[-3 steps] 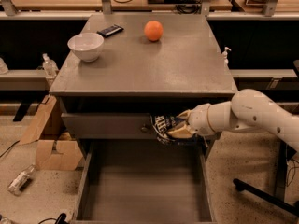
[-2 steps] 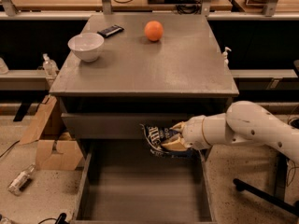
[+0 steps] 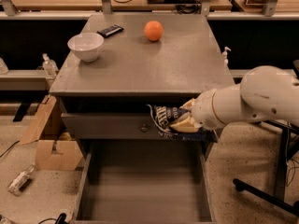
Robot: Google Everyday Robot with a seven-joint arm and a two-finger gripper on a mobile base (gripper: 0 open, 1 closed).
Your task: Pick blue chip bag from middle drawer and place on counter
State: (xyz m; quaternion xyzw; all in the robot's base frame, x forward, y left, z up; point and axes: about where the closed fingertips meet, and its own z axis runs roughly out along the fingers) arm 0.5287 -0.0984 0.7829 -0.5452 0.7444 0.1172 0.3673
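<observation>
The blue chip bag (image 3: pixel 164 117) is crinkled dark blue with white lettering. My gripper (image 3: pixel 183 121) is shut on it and holds it in the air in front of the cabinet's upper drawer front, just below the counter's front edge. The white arm reaches in from the right. The middle drawer (image 3: pixel 142 190) is pulled out below the bag, its grey floor bare. The counter (image 3: pixel 154 62) is the flat grey cabinet top above.
On the counter stand a white bowl (image 3: pixel 86 45) at the back left, a black bar-shaped wrapper (image 3: pixel 110 30) behind it and an orange (image 3: pixel 153 31) at the back. A cardboard box (image 3: pixel 46 139) and a bottle (image 3: pixel 19 180) lie on the floor at left. A chair base (image 3: pixel 266 190) stands at right.
The gripper has lifted the bag a little and carried it up toward the counter's front edge. The arm has risen with it.
</observation>
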